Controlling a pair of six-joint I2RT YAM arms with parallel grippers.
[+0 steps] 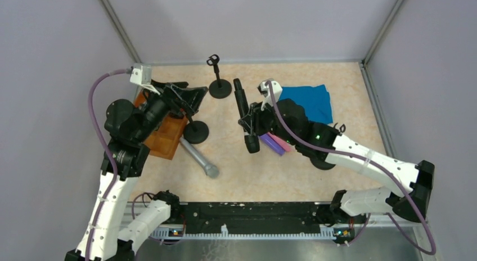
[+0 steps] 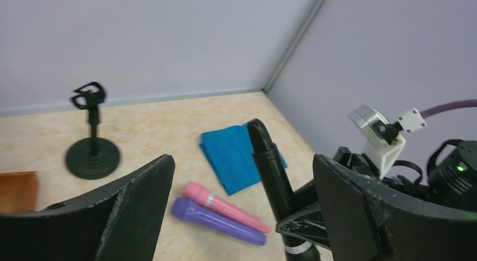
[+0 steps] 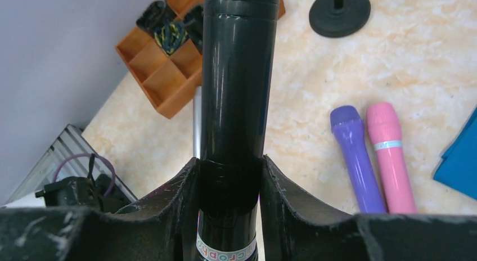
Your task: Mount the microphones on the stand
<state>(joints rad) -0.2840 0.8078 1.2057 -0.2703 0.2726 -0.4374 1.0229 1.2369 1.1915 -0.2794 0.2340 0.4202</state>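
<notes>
R hand [image 1: 249,119] is clamped on the black mic [image 3: 236,75] – a finger pressed to each side of the barrel, low on its length near the printed band. The mic is up off the desk [image 1: 236,176], standing steep and a bit tilted, about mid-desk.

L hand [image 1: 188,95] is spread wide w/ nothing between the fingers. It hangs over the far left of the desk, above the orange divided tray [image 1: 166,138] and near the closer stand [image 1: 195,131].

The other stand [image 2: 91,148] is at the back, centre. It is upright on a round base w/ an empty clip on top.

Pink mic [image 3: 391,160] and purple mic [image 3: 357,160] lie flat side by side on the desk, touching or nearly so, under the R arm in the top view and just beside the blue cloth [image 1: 306,100]. Silver-grey mic [image 1: 198,158] lies flat too – at the near corner of the tray, well apart from the pink/purple pair.

No mic is on either stand yet.
</notes>
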